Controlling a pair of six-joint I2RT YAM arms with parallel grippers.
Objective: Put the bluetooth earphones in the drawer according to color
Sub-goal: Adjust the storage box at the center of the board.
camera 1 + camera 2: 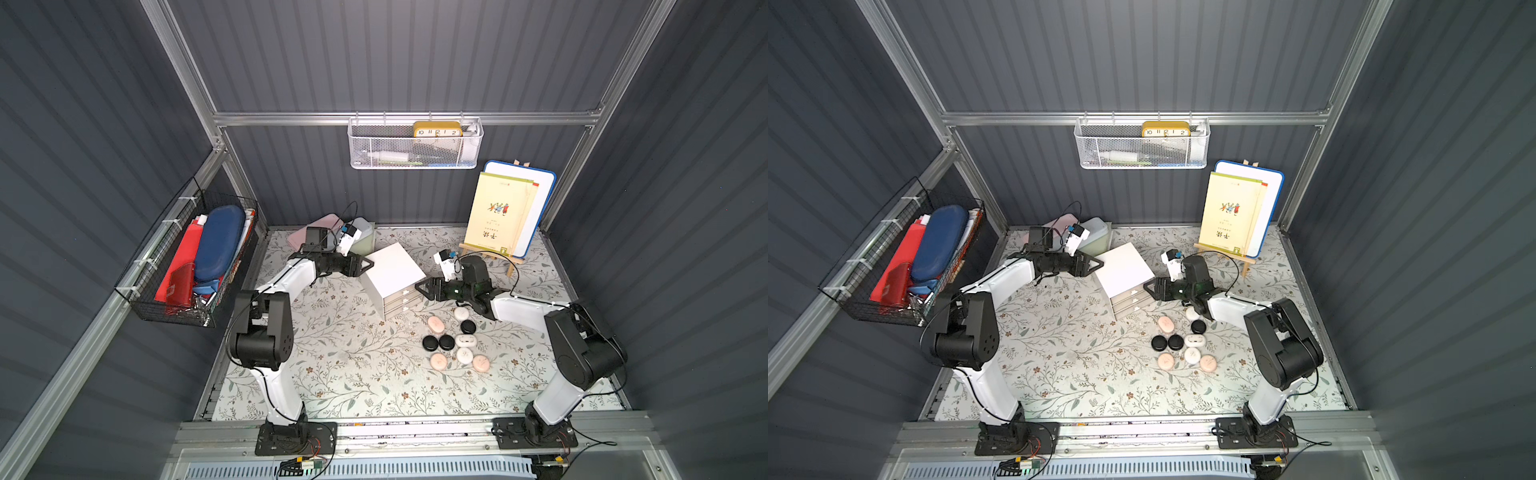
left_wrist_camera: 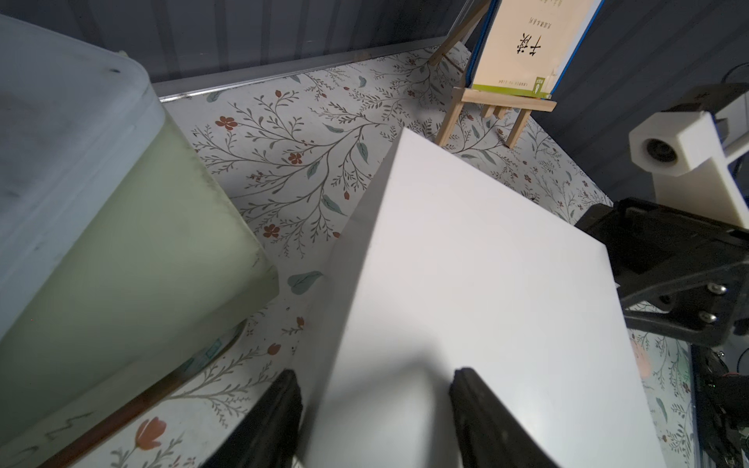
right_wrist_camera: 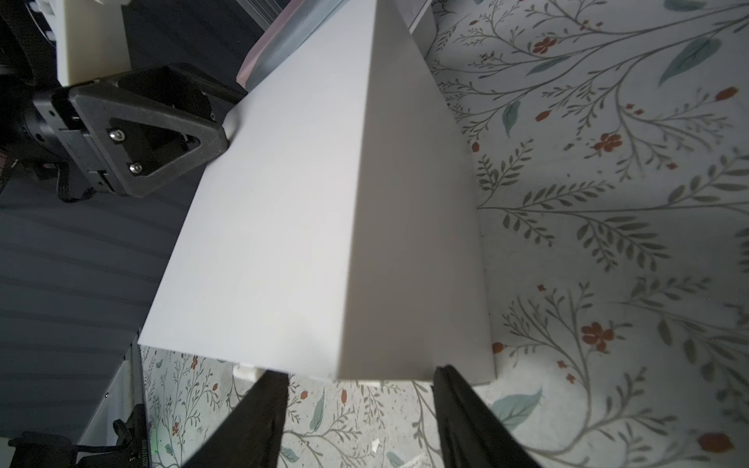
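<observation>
While my left gripper [image 1: 369,264] and right gripper [image 1: 419,287] sit at opposite corners of the drawer [image 1: 392,270], fingers spread and clasping nothing, the bluetooth earphones [image 1: 455,341] lie clustered in front of its shut drawer fronts. They are nearest my right arm, back behind its fingertips.

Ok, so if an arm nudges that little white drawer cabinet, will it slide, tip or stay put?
Probably slides rather than tips: the drawer cabinet is squat and cube-like, flat on the table cover. It looks like light plastic, so a nudge may also twist it. Its three clear drawers could creep open if jolted.
</observation>
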